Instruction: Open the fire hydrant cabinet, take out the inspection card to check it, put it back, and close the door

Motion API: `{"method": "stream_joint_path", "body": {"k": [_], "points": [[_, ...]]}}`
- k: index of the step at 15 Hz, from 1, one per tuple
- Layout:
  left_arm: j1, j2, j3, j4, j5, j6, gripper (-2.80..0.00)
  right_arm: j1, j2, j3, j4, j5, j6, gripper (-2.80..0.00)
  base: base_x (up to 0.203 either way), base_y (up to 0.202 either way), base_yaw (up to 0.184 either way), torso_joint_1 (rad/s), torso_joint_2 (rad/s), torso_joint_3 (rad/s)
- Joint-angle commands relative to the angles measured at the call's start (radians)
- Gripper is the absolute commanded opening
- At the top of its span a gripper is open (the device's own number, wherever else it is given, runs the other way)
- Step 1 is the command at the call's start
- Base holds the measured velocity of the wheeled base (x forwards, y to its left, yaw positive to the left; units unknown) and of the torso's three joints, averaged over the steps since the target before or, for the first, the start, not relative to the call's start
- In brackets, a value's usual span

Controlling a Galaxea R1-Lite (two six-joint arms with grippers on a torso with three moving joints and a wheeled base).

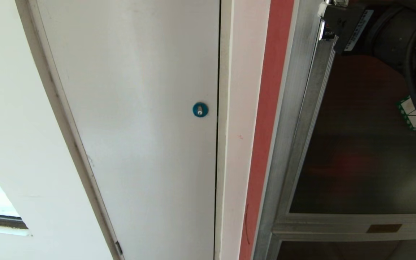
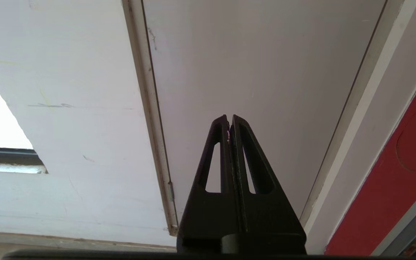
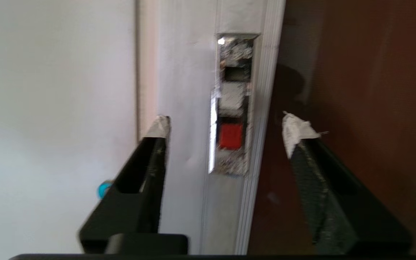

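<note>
2 doors show from the head: a white door (image 1: 135,119) with a blue lock (image 1: 200,109), and right of it the fire hydrant cabinet (image 1: 294,119), its door (image 1: 367,151) closed. Left pincer (image 2: 229,122) is pressed shut before the white door. Right pincer (image 3: 226,126) gapes wide, empty, framing the red latch (image 3: 230,136).

Head camera facing wall close up: white door (image 1: 135,126) filling middle, fire hydrant cabinet (image 1: 294,119) at 3 o'clock. Left wrist camera looking along own jaws at same white door (image 2: 258,65). Right wrist camera sitting near red latch (image 3: 230,136), sharing blue lock (image 1: 200,109) with head view.
</note>
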Motion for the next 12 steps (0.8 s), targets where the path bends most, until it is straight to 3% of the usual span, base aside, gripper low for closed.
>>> {"method": "stream_joint_path", "body": {"k": [1,3,4,5,12], "points": [[0.0,0.001,0.0,-0.001,0.001,0.0,-2.8,-0.029,0.063,-0.051,-0.009,-0.023,-0.009,0.0,0.0,0.0,0.0,0.0,0.0,0.0],[0.0,0.001,0.0,-0.001,0.001,0.0,-2.8,-0.047,0.087,-0.082,-0.023,-0.035,-0.011,0.0,0.0,0.0,0.0,0.0,0.0,0.0],[0.0,0.001,0.0,-0.001,0.001,0.0,-2.8,-0.047,0.089,-0.086,-0.024,-0.036,-0.013,-1.79,0.0,0.0,0.0,0.0,0.0,0.0],[0.0,0.001,0.0,-0.001,0.001,0.0,-2.8,-0.048,0.089,-0.088,-0.024,-0.036,-0.015,-2.8,0.0,0.0,0.0,0.0,0.0,0.0],[0.0,0.001,0.0,-0.001,0.001,0.0,-2.8,-0.05,0.092,-0.085,-0.024,-0.038,-0.019,-2.8,0.0,0.0,0.0,0.0,0.0,0.0]]}}
